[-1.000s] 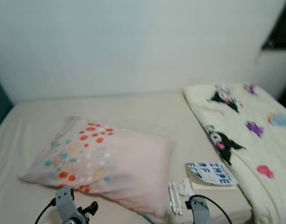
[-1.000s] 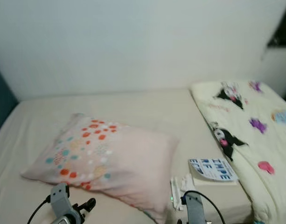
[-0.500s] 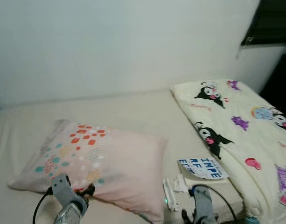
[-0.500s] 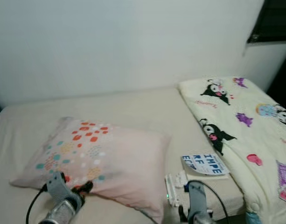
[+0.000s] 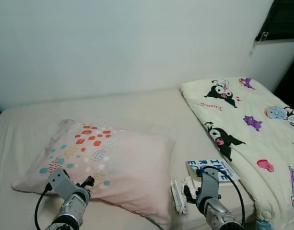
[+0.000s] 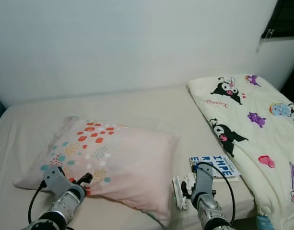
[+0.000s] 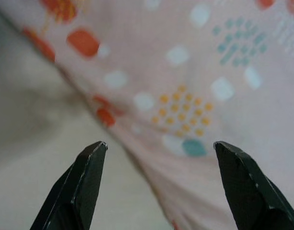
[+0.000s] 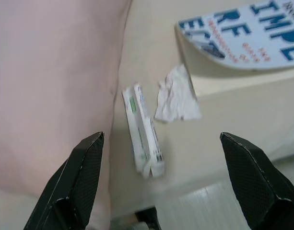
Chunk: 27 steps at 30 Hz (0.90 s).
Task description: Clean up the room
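While the left pincer [image 7: 158, 184] gapes at the pillow [image 5: 113, 167]; right pincer [image 8: 170, 187] splayed over wrapper [image 8: 143, 139].

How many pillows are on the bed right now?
1. The pillow lies on the bed's near left part, beside the cartoon blanket. Another could be hidden under that blanket.

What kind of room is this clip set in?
Most likely a bedroom: a bed with a beige sheet set against a white wall, carrying a dotted pillow and a cartoon-print blanket.
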Tool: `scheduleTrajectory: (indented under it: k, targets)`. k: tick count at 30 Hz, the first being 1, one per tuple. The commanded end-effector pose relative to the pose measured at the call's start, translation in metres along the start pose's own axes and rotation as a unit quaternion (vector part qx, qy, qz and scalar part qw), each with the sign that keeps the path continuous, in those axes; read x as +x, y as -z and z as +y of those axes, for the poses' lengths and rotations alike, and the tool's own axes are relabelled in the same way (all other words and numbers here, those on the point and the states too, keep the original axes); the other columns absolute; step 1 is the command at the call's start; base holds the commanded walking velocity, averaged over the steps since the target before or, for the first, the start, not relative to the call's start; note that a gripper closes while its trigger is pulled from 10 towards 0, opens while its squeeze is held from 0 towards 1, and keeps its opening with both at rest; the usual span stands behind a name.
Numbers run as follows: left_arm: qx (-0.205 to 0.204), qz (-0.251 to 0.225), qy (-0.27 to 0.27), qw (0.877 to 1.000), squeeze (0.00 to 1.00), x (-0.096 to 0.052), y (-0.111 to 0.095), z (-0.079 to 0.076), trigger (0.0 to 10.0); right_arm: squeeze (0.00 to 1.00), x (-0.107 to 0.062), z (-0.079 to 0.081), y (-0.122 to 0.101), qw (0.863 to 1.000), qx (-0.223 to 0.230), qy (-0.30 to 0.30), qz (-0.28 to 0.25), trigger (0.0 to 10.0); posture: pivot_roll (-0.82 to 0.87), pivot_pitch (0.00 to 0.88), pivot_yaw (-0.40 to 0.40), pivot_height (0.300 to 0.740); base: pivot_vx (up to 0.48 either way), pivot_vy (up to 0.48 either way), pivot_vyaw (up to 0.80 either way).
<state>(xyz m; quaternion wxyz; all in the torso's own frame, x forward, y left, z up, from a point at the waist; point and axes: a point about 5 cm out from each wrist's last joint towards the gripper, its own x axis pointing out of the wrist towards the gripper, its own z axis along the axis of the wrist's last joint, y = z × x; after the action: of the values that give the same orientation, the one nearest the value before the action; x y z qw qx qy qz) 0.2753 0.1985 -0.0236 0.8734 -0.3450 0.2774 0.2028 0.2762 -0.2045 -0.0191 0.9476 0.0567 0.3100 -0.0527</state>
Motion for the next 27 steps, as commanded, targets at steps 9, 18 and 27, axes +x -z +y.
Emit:
scheduleTrajectory:
  k: [9,18,27]
  targets:
    - [-0.126,0.028,0.047,0.991,0.0,-0.005,0.02,0.006,10.0,0.0,0.002,-0.008,-0.049,0.994,0.033,-0.022,-0.103,10.0,-0.24,0.136,-0.012,0.63,0.0,0.0,0.0]
    - [-0.167,-0.002,0.108,0.98,0.0,-0.002,0.01,-0.017,10.0,0.0,-0.006,0.0,-0.08,0.979,0.045,-0.07,-0.187,10.0,-0.27,0.205,-0.016,0.626,0.0,0.0,0.0]
    - [-0.211,-0.041,0.153,0.964,0.0,0.0,-0.008,-0.035,10.0,0.0,-0.013,0.022,-0.078,0.971,0.05,-0.124,-0.196,10.0,-0.29,0.272,-0.027,0.626,0.0,0.0,0.0]
